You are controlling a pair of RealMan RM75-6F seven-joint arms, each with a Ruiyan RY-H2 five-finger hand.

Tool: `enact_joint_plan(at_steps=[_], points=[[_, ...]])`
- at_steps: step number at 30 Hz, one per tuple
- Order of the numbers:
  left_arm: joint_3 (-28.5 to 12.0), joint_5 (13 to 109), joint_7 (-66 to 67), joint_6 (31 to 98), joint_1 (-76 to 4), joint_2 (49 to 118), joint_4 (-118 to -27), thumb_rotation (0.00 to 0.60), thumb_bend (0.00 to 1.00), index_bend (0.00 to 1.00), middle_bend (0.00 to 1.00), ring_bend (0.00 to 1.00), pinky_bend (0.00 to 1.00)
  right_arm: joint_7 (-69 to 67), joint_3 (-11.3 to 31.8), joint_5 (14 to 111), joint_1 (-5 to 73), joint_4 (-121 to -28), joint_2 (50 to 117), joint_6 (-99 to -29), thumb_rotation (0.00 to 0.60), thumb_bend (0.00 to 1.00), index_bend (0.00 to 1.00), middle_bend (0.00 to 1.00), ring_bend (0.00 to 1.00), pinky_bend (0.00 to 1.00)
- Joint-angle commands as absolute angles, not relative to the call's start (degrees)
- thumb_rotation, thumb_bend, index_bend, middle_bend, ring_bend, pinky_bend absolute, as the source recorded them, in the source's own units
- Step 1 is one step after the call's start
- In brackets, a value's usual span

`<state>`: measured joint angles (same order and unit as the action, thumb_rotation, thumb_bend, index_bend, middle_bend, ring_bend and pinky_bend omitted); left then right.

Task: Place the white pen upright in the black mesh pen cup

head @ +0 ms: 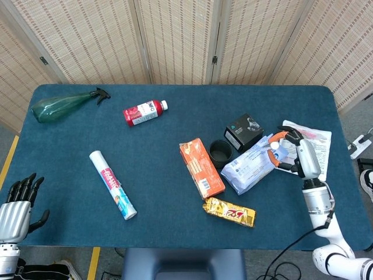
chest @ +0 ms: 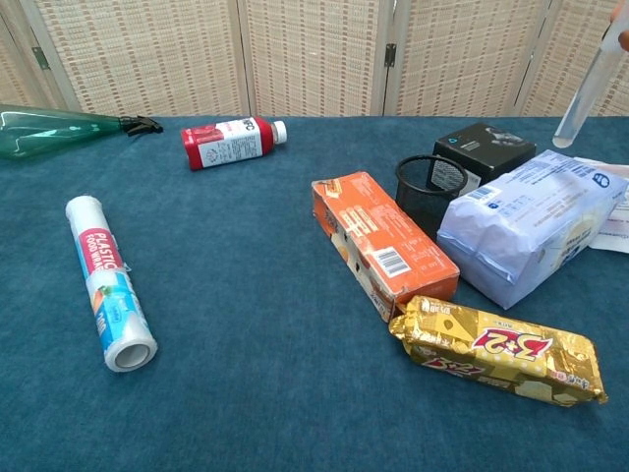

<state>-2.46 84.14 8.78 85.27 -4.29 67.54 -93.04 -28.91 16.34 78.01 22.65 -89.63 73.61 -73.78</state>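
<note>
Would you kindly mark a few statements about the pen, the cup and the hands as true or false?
1. The white pen already stands in the black mesh pen cup. False: the right hand holds it in the air.
2. The cup stands upright between the orange box and a black box. True.
3. The left hand holds the spray bottle. False: it holds nothing.
4. The red bottle lies on its side. True.
</note>
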Motion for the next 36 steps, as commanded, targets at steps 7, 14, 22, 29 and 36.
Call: enact_joint_plan(at_steps=[7, 14, 22, 29, 36], points=[[-2.5, 83.9, 8.3, 85.4, -4.1, 67.5, -92.8, 0.600, 0.39, 0.12, 0.04, 0.05, 0.09, -62.1, 16.9, 77.2, 21.9, -98.0, 67.5, -64.5, 0.600, 0.46, 0.63, 0.43, 0.18, 0.16], [-2.4, 84.1, 8.5, 85.4, -4.2, 67.6, -92.8, 0.600, 0.39, 0.12, 0.04, 0.05, 0.09, -65.7, 16.2, 79.2, 21.8, -96.3, 65.9, -63.6, 0.600, 0.46, 0.63, 0.43, 0.18, 0.16], [-2.5, 84.1, 8.6, 85.4, -4.3, 67.5, -92.9, 0.600, 0.39, 0.12, 0.04, 0.05, 0.09, -40.2, 16.7, 76.8, 22.2, -89.8, 72.7, -71.8, 0.600, 0.46, 0.63, 0.43, 0.18, 0.16], [-2.6, 83.9, 8.8, 85.3, -4.3, 67.5, -93.0, 0.600, 0.39, 0.12, 0.04, 0.05, 0.09, -31.5, 17.3, 77.0, 22.7, -87.5, 76.7, -75.9, 0.600, 0.46, 0.63, 0.43, 0.18, 0.16], [-2.7, 83.8, 8.9, 85.3, -4.4, 67.5, -93.1, 0.600, 0.39, 0.12, 0.04, 0.05, 0.09, -48.3, 17.7, 75.2, 22.3, -95.6, 72.1, -68.3, 0.600, 0.46, 0.63, 0.43, 0.18, 0.16]])
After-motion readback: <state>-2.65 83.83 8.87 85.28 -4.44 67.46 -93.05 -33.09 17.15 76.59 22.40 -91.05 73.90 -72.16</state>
